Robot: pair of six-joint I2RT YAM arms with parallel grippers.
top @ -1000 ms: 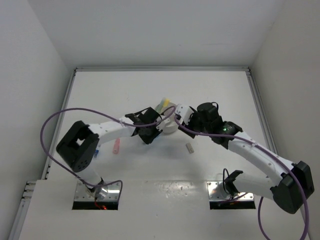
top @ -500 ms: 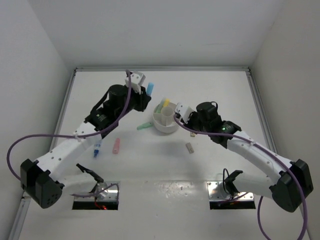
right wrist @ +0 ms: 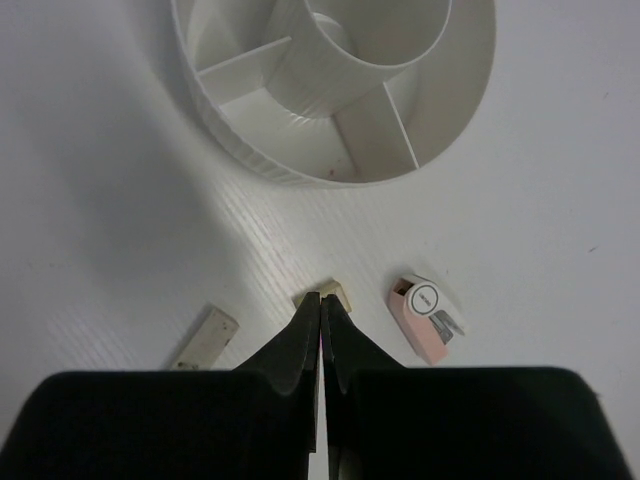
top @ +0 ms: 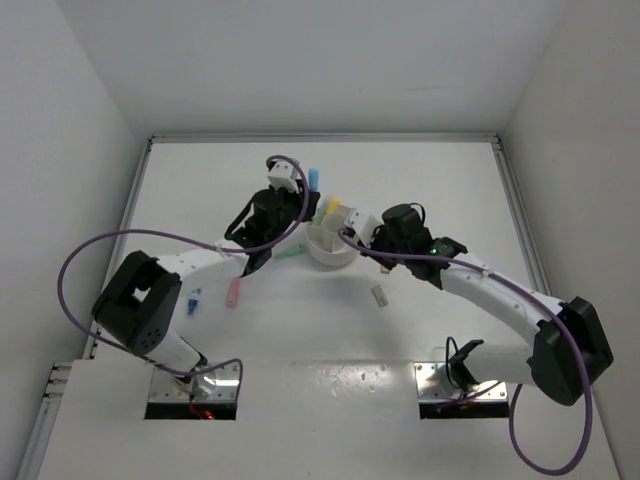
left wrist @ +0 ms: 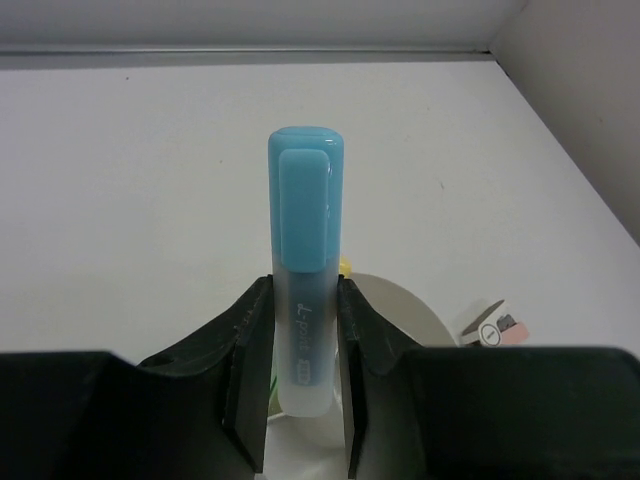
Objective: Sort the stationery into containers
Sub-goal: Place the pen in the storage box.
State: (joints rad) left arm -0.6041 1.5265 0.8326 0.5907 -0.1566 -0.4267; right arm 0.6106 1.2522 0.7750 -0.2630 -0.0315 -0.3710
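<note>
The left hand (left wrist: 303, 310) is clenched on a light blue marker (left wrist: 305, 220), holding it cap-up over the counter (left wrist: 130, 200), just beside the far-left rim of the round white organiser (top: 335, 258), in which a yellow marker (top: 331, 205) stands. The right hand (right wrist: 320, 305) hovers by the organiser's right side, its fingers pressed together with nothing seen between them. A small tan block (right wrist: 333, 292) and a small pink-and-white stapler (right wrist: 426, 318) lie on the counter beneath its tips.
</note>
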